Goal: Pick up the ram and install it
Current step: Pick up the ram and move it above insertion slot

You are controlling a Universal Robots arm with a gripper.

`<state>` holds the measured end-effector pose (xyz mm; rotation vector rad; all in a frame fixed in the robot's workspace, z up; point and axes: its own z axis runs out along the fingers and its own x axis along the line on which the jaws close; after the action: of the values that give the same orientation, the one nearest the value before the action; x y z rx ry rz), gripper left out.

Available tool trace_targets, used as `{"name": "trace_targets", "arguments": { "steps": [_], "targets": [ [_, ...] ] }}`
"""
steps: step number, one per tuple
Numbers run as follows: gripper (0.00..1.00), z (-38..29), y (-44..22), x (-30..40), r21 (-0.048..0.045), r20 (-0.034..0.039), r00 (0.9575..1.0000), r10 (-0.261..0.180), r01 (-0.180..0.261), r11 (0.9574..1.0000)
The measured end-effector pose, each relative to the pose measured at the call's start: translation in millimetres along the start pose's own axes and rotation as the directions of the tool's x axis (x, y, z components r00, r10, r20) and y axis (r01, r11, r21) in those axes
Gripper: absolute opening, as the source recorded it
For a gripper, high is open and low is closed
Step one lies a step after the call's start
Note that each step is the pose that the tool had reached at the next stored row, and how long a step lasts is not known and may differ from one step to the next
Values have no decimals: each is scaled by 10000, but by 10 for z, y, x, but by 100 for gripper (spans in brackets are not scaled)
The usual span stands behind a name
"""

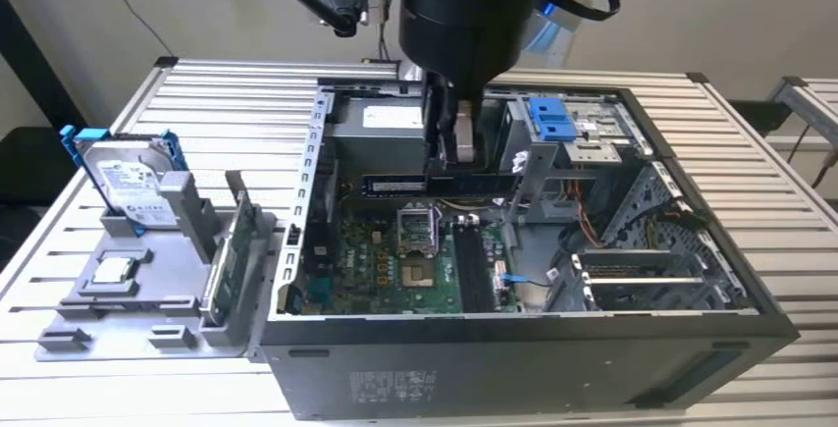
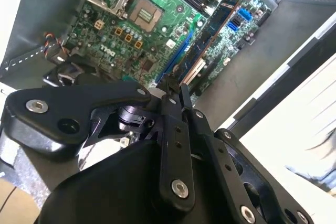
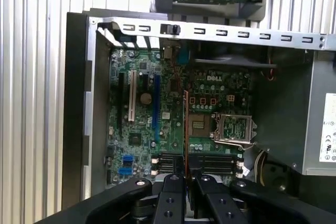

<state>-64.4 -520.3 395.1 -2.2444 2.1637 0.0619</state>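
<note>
The ram (image 1: 396,185) is clamped in the claw (image 1: 452,157), whose two fingers are closed on the stick's upper edge at about its middle. The stick hangs on edge with its contact strip facing down. It is inside the open computer case (image 1: 524,373), above the motherboard (image 1: 373,270) and not touching it.

**Orientation.** In the exterior view the ram's long axis runs across the case, from that view's left to its right. The first wrist view shows the ram (image 3: 186,129) edge-on as a thin line leading away from the claw (image 3: 186,179). In the second wrist view the dark face and gold contacts of the ram (image 2: 210,35) reach out from the claw (image 2: 176,85) over the board.

**Relation to the seat.** The black memory slots (image 1: 472,260) lie below the claw and slightly nearer the case's front wall, beside the processor socket (image 3: 233,128). In the first wrist view the memory slots (image 3: 210,162) run crosswise to the held stick. The ram therefore appears to lie roughly at a right angle to the slots and raised well above them. It is judged picked up but not seated.

**Surroundings.** Outside the case, on the ribbed surface (image 1: 235,93), a grey fixture (image 1: 131,299) carries a hard drive (image 1: 131,186) in a blue bracket. The fixture also holds a green circuit board (image 1: 235,250) standing on edge. Both are well apart from the claw.
</note>
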Motion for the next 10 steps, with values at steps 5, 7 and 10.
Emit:
{"name": "trace_targets", "arguments": {
  "steps": [5,7,10],
  "targets": [
    [14,-1,-87,3,-1,0,10000,0,0,10000],
    [14,-1,-122,4,-1,0,10000,0,0,10000],
    [14,-2,-171,6,-1,0,10000,0,0,10000]
  ]
}}
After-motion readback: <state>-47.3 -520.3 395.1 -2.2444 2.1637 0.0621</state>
